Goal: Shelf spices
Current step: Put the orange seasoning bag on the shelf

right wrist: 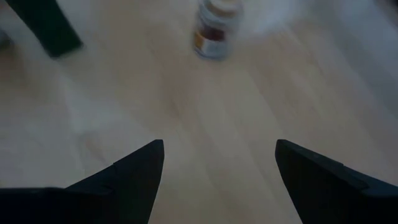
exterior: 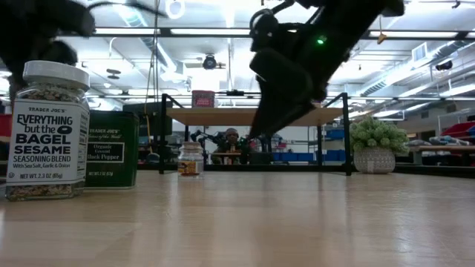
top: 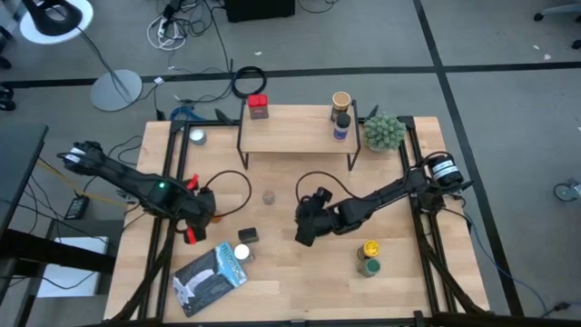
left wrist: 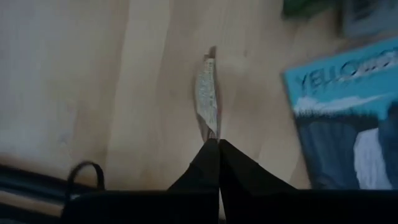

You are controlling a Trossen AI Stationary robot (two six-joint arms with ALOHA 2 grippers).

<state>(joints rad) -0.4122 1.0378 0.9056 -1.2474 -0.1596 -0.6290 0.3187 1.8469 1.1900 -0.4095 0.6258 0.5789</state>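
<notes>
Left end effector [left wrist: 217,146] is pinched fully shut on a thin crumpled piece above the light wooden tabletop [left wrist: 93,74], beside a blue packet [left wrist: 348,118]. Right end effector [right wrist: 217,165] hovers wide open and empty, facing a small clear glass jar [right wrist: 214,28].

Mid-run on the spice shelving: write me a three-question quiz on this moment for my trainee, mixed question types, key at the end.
1. True or false: the left gripper is open.
2. How many containers stand on the shelf in the high view? A) one B) three C) five
3. Fill in: the right gripper faces a small ____ standing on the table.

Key
1. False: its fingers are pressed together, with a thin crumpled piece visible between them.
2. B: a red-lidded jar, a tan-lidded jar and a dark bottle.
3. jar
</notes>
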